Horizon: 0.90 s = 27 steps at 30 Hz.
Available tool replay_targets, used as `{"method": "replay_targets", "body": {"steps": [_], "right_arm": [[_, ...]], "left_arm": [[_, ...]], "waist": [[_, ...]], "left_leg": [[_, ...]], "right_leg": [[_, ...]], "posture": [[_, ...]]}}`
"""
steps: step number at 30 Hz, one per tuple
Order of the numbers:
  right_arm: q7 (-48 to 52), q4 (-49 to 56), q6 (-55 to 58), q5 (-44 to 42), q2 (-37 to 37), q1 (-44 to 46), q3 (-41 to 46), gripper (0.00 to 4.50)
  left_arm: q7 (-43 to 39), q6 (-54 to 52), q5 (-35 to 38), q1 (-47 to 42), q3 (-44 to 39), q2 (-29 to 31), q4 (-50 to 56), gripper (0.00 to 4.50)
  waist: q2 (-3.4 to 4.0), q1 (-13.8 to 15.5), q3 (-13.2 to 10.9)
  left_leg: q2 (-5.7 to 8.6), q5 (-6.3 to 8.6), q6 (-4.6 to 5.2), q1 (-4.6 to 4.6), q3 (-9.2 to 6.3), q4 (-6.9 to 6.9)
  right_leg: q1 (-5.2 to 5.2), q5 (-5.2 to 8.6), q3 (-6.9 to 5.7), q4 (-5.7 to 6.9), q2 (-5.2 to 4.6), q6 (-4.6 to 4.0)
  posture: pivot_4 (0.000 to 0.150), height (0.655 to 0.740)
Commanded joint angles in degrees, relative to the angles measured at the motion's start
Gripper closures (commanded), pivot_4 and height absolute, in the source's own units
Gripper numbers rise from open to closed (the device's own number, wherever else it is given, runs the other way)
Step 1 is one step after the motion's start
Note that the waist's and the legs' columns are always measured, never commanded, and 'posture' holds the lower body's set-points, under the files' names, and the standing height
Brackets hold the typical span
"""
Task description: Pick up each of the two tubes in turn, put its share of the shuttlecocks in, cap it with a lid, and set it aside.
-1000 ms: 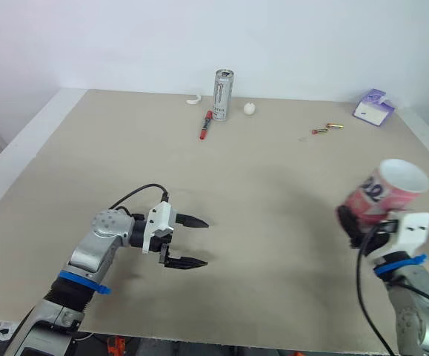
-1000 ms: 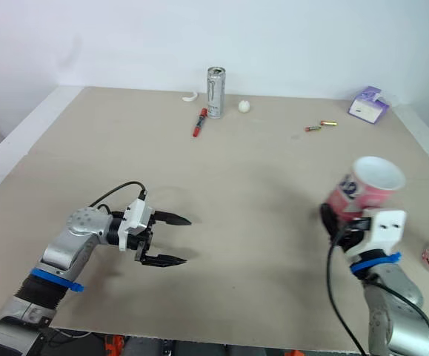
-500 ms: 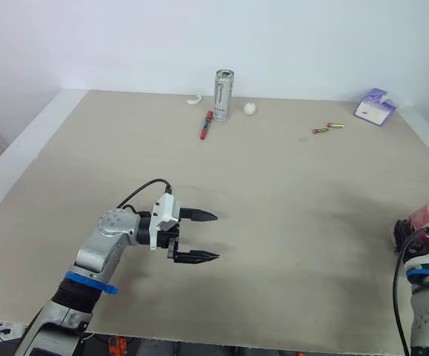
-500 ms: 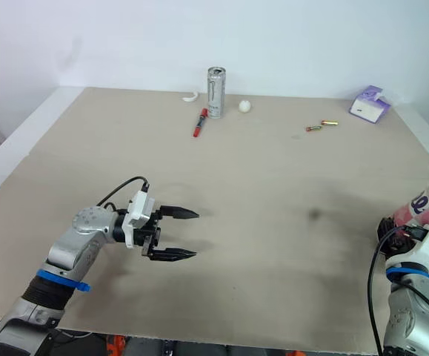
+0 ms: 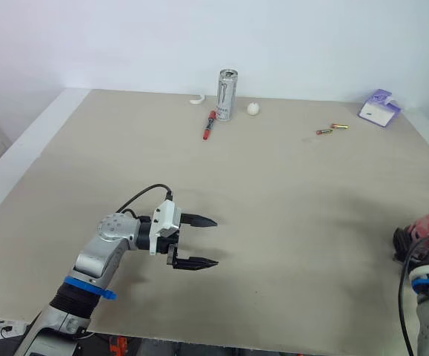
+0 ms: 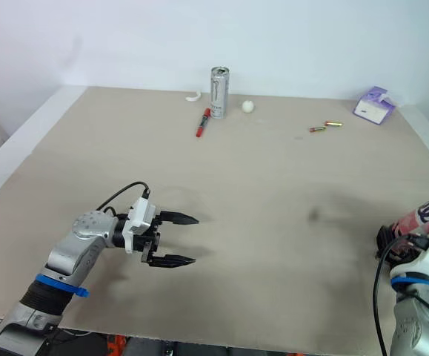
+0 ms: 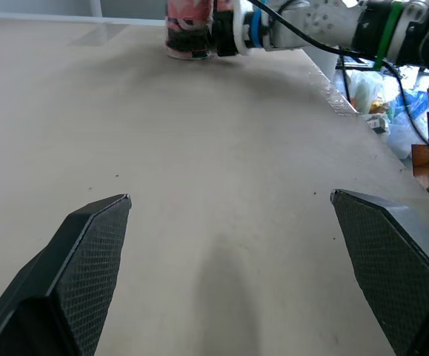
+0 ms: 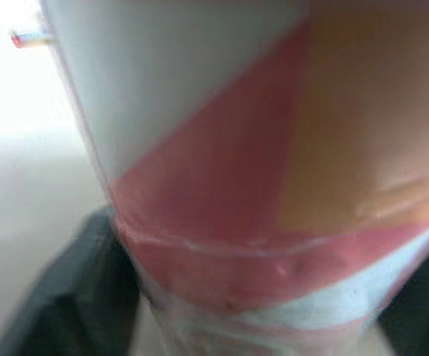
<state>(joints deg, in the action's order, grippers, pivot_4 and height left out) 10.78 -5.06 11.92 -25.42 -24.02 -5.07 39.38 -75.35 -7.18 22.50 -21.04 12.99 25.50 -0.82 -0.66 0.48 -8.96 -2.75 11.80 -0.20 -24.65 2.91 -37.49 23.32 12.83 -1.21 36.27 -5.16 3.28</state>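
1. Change: within the last second the right gripper (image 6: 393, 245) has carried the tube (image 6: 427, 215) from a raised, tilted position over the right part of the table (image 5: 273, 185) out and down to the right edge, near the near right corner.
2. Right gripper state: fingers opening around the tube's lower body. In the left wrist view the tube (image 7: 189, 28) stands about upright at table level. Contact with the surface cannot be confirmed.
3. Left gripper (image 5: 206, 242): fingers spread wide, holding nothing, hovering over the near left part of the table, well apart from the tube.
4. Meaning: judged from position, this tube is being set aside. Release is under way. The left gripper is free for the next pick.
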Motion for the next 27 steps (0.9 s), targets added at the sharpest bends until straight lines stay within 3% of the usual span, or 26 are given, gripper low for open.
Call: {"method": "replay_targets", "body": {"steps": [1, 8, 19, 27], "right_arm": [[-0.8, 3.0, 0.1, -0.8, 0.2, -1.4, 1.5, 0.13], [-0.8, 8.2, 1.7, -1.7, 1.5, -5.7, 1.1, 0.13], [-0.9, 25.0, 7.7, -4.6, 6.9, -16.0, -2.5, 0.13], [24.0, 29.7, -3.4, -0.6, -3.3, -20.4, -15.9, 0.13]], "left_arm": [[-0.2, 1.2, 0.1, -0.2, -0.1, 0.0, 1.8, 0.0], [-0.4, 1.5, -0.1, -0.7, 0.0, 0.2, 1.0, 0.0], [-0.4, 1.9, -0.5, -0.8, 0.0, 0.4, 0.3, 0.0], [1.1, 2.3, -2.4, -1.6, -1.1, 1.1, -3.1, 0.0]], "waist": [[-0.01, 0.0, 0.0], [0.01, 0.0, 0.0], [0.03, 0.0, 0.0], [0.09, 0.0, 0.0]], "left_leg": [[0.0, 0.0, 0.0, 0.0, 0.0, 0.0], [-0.03, 0.0, 0.01, 0.02, -0.03, 0.0], [-0.1, 0.0, 0.01, 0.02, -0.01, 0.0], [-0.13, 0.0, 0.01, 0.05, 0.03, -0.02]], "right_leg": [[0.01, 0.01, 0.0, 0.0, 0.0, 0.03], [0.01, 0.05, 0.02, 0.0, 0.06, 0.11], [0.05, 0.04, 0.09, 0.0, 0.12, 0.08], [0.08, 0.03, 0.3, -0.01, 0.28, 0.07]], "posture": [[0.15, 0.74], [0.15, 0.74], [0.15, 0.74], [0.15, 0.74]]}}
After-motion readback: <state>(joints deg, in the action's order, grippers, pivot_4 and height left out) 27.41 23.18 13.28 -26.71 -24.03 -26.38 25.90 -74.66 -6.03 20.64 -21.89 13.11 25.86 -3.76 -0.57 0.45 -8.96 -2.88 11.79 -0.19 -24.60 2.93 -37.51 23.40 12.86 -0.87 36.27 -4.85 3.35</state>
